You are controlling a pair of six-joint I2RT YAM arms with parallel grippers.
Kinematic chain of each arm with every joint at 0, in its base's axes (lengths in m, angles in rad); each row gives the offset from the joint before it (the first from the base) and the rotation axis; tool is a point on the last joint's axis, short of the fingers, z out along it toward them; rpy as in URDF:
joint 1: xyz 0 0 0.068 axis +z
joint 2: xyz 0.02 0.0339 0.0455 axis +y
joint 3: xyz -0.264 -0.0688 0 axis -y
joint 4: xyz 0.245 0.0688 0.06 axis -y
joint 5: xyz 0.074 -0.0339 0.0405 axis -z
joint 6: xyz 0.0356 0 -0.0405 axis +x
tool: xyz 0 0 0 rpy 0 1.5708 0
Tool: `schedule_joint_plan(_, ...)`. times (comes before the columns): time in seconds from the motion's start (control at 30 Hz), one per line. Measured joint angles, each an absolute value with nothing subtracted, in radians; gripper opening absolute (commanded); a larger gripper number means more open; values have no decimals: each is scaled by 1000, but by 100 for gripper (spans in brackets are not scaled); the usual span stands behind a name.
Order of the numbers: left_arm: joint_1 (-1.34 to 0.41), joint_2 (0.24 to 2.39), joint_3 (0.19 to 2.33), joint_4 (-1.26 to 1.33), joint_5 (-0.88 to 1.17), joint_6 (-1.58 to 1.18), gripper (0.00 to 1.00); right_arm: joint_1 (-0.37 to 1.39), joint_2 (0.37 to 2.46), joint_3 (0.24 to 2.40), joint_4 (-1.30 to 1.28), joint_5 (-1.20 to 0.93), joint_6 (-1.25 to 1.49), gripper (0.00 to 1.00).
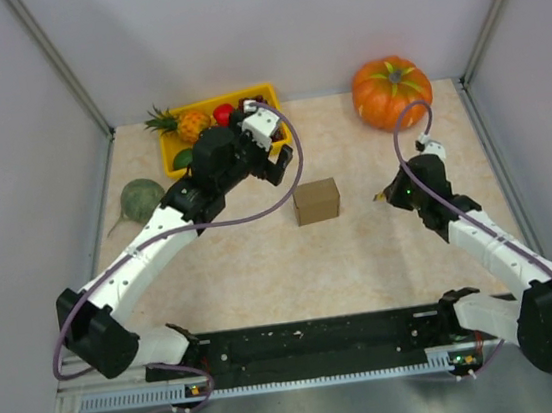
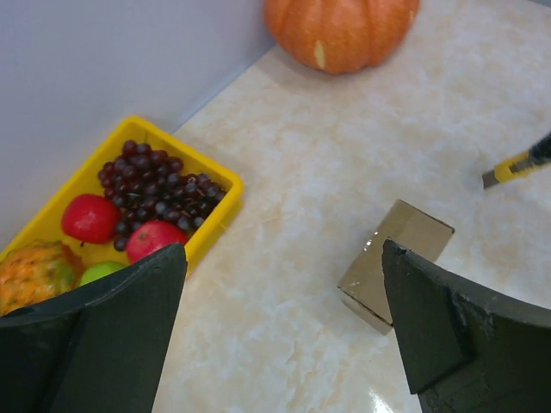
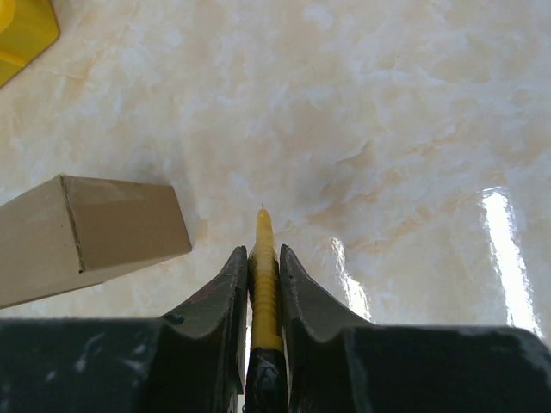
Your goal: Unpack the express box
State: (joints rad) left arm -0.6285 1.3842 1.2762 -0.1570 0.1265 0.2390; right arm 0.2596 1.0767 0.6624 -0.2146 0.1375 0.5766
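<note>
While your right claw (image 3: 261, 255) grips the knife (image 3: 263, 231) and left claw (image 2: 282, 249) gapes, steer it left to slit the express box (image 3: 103, 225).

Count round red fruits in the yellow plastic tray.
2. One red fruit lies left of the purple grape bunch; the second red fruit below it, by the yellow tray wall. Left gripper may hide others.

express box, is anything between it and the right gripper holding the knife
Nothing visible does. The right gripper, shut on a yellow utility knife, sits just right of the express box in the top view, with only bare table between them. The pumpkin and fruit tray stand farther back, out of the path.
</note>
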Motion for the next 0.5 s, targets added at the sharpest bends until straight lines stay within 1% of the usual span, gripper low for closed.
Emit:
schedule_joint_plan(0.23, -627, 1292, 1142, -76, -109, 121, 99, 240, 1157, 607, -106, 75, 577, 17)
schedule_joint_plan(0.3, -624, 1287, 1117, -78, -149, 107, 99, 237, 1171, 602, -110, 83, 580, 19)
schedule_joint_plan(0.33, -623, 1287, 1110, -81, -166, 107, 99, 236, 1174, 602, -120, 94, 583, 23)
schedule_joint_plan(0.37, -622, 1287, 1102, -83, -188, 108, 99, 236, 1174, 602, -130, 109, 587, 33)
schedule_joint_plan(0.43, -620, 1285, 1092, -83, -228, 110, 99, 234, 1174, 604, -157, 147, 599, 43)
schedule_joint_plan(0.47, -620, 1283, 1089, -83, -242, 111, 99, 233, 1174, 604, -170, 163, 605, 53)
schedule_joint_plan(0.5, -618, 1280, 1085, -81, -258, 112, 99, 233, 1174, 604, -191, 182, 607, 59)
